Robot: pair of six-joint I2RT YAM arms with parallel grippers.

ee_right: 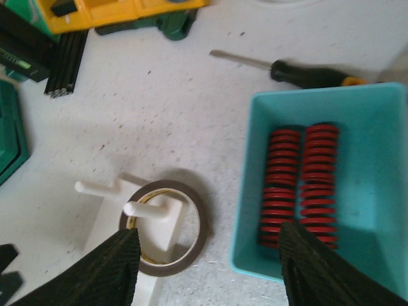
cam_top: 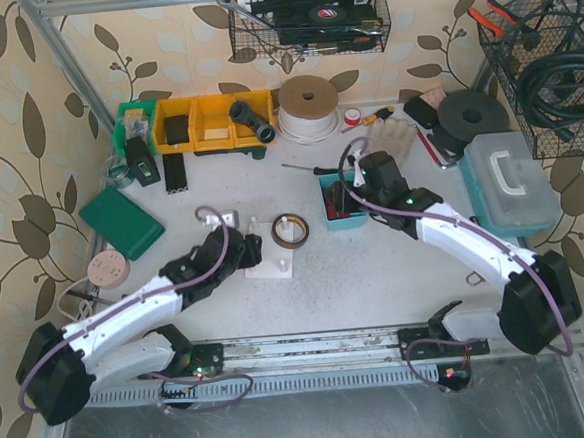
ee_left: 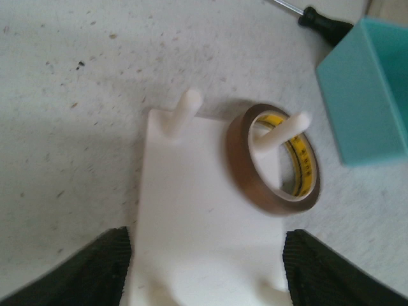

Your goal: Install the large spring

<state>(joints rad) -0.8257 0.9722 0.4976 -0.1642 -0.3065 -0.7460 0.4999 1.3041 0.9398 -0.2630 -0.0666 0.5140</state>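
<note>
Two red large springs (ee_right: pixel 299 185) lie side by side in a teal bin (ee_right: pixel 376 166), which also shows in the top view (cam_top: pixel 344 215). A white peg base (cam_top: pixel 272 260) has four upright pegs; a brown tape roll (ee_left: pixel 274 162) rings the far right peg (ee_left: pixel 280 131). The far left peg (ee_left: pixel 182 113) is bare. My left gripper (ee_left: pixel 207 271) is open, with its fingers on either side of the base's near end. My right gripper (ee_right: pixel 207 274) is open and empty, and hovers above the bin.
A black-handled screwdriver (ee_right: pixel 306 73) lies just behind the bin. Yellow bins (cam_top: pixel 210 119), a cord spool (cam_top: pixel 309 103), a black disc (cam_top: pixel 470 116) and a teal box with a clear lid (cam_top: pixel 510 184) line the back and right. A green case (cam_top: pixel 122 221) lies at the left.
</note>
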